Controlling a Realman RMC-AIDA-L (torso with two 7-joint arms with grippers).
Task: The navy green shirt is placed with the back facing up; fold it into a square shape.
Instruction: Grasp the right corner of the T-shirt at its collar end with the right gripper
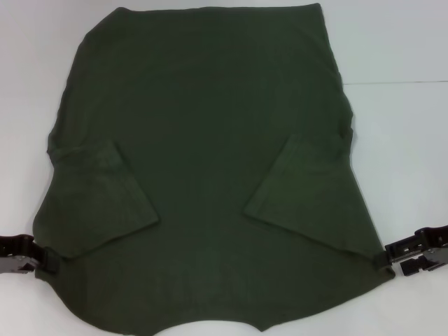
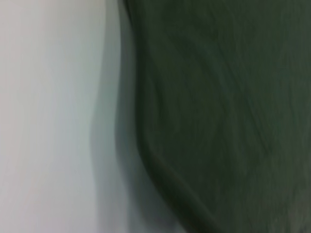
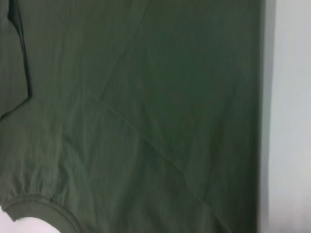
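- Navy green shirt (image 1: 210, 161) lies spread on the white table (image 1: 399, 42), plain side up, no lettering showing. It takes up most of the tabletop in the head view.
- Both short sleeves are folded in over the shirt body: left sleeve (image 1: 105, 203) and right sleeve (image 1: 294, 189) each lie as a slanted flap, pointing toward the shirt's middle.
- Shirt's far edge is fairly straight; the near edge curves and runs off the bottom of the head view.
- Left gripper (image 1: 49, 260) sits at the shirt's left edge, just below the left sleeve, its dark fingers clamped on the cloth there.
- Right gripper (image 1: 385, 257) sits at the shirt's right edge, just below the right sleeve, open at the fabric edge.
- Left wrist view: shirt edge (image 2: 146, 160) curving against the white table, a shadow beside it.
- Right wrist view: a wide stretch of shirt cloth with soft creases, a hemmed edge (image 3: 43, 206) at one corner, a table strip (image 3: 291, 121) beyond.
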